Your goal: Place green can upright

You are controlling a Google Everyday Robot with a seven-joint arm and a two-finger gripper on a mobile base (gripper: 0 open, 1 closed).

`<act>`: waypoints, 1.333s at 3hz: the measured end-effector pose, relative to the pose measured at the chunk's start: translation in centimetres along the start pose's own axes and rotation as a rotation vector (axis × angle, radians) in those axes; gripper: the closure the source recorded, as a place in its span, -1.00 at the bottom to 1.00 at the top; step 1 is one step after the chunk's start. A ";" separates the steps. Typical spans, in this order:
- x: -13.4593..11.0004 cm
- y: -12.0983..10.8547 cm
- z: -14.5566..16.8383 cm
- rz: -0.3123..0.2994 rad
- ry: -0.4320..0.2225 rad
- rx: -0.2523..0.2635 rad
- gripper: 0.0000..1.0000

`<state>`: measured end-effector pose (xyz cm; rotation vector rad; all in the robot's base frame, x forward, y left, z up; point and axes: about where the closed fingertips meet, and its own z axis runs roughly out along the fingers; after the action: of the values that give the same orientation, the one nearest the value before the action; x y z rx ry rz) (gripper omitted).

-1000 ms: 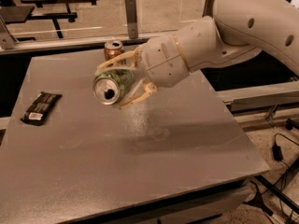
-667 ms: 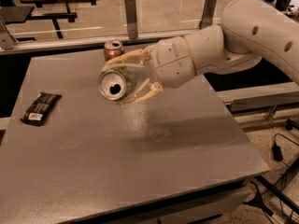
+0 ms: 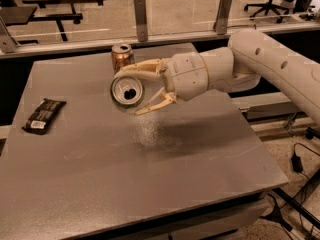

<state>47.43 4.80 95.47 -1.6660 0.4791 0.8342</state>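
The green can is held on its side above the grey table, its silver pull-tab top facing the camera. My gripper is shut on the green can, one cream finger over it and one under it. The white arm reaches in from the right. The can hangs over the back middle of the table, just in front of the gold-brown can.
The gold-brown can stands upright near the table's back edge. A dark snack packet lies flat at the left. A glass barrier with metal posts runs behind the table. The table's right edge drops off to a floor with cables.
The gripper with the green can has moved a little to the right and back, closer to the gold-brown can. The can has tilted, its top turning up toward the camera.
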 end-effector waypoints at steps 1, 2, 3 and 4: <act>0.0 0.0 0.0 0.000 -0.001 0.001 1.00; 0.0 -0.1 0.1 0.005 0.004 0.003 1.00; 0.0 -0.3 0.4 0.051 0.051 0.044 1.00; -0.5 -1.0 0.6 0.124 0.179 0.167 1.00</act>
<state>47.67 5.58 96.47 -1.5741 0.7620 0.7165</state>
